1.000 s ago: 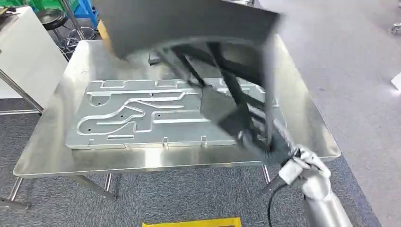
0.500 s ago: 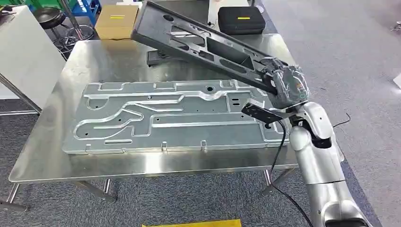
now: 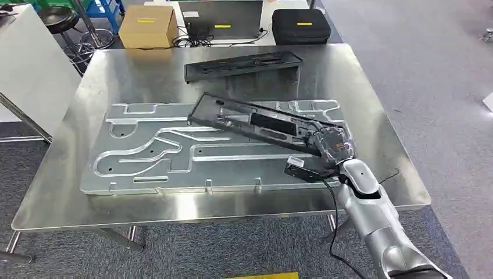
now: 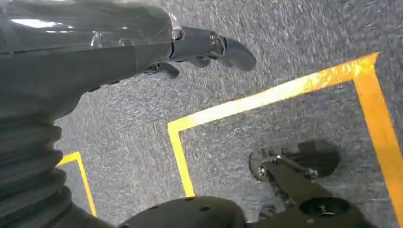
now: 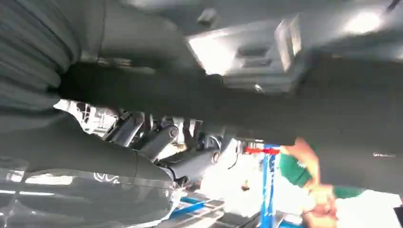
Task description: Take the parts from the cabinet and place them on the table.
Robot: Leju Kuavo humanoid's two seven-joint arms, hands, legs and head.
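Steel desk [image 3: 70, 192] carries a large grey stamped panel [image 3: 145, 154] lying flat. Across the panel's far right part lies a long black part [image 3: 256, 121], set at a slant, its near end being released by the right robot hand [image 3: 331, 145], fingers opening. The right wrist view shows the same dark part [image 5: 237, 107] close against the hand [image 5: 180, 161]. A second black part [image 3: 241, 65] rests on the desk beyond the panel, well apart from the first. The left robot hand [image 4: 199, 50] hangs over grey carpet [image 4: 285, 33] with yellow tape [image 4: 266, 97], holding nothing, fingers loosely extended.
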